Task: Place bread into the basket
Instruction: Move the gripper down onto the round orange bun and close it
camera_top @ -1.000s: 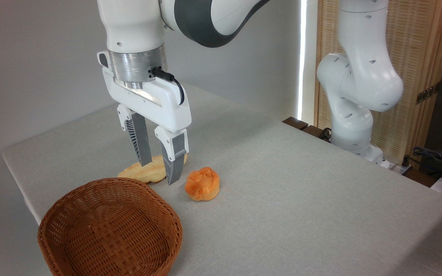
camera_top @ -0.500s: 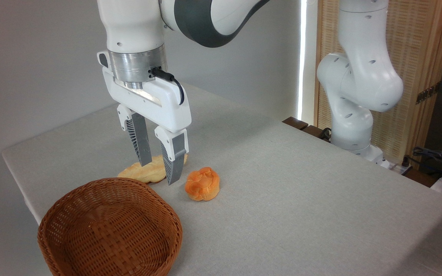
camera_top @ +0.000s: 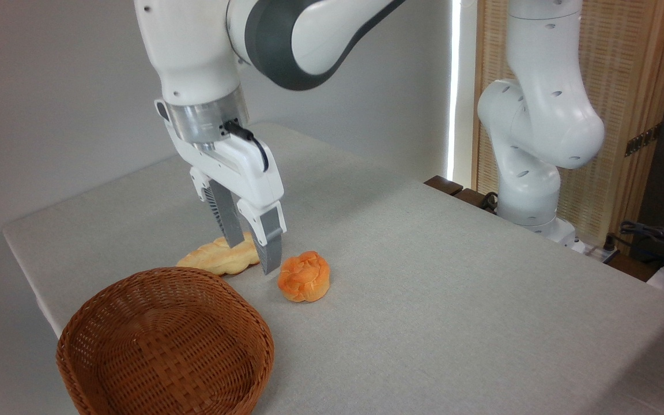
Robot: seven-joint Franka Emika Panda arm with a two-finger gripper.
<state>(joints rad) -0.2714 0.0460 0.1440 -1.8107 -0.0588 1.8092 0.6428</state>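
**Approach step: hand not yet on the bread**

Fixed camera: The hand (camera_top: 253,255) hangs over the tabletop (camera_top: 436,300), fingers spread and empty, just left of the bread (camera_top: 304,276). The near fingertip appears to stand clear of the bun, though depth is hard to judge. A braided loaf (camera_top: 219,257) lies behind the fingers. The basket (camera_top: 165,346) is empty.

Next move: shift right to straddle the bread, descend, close.
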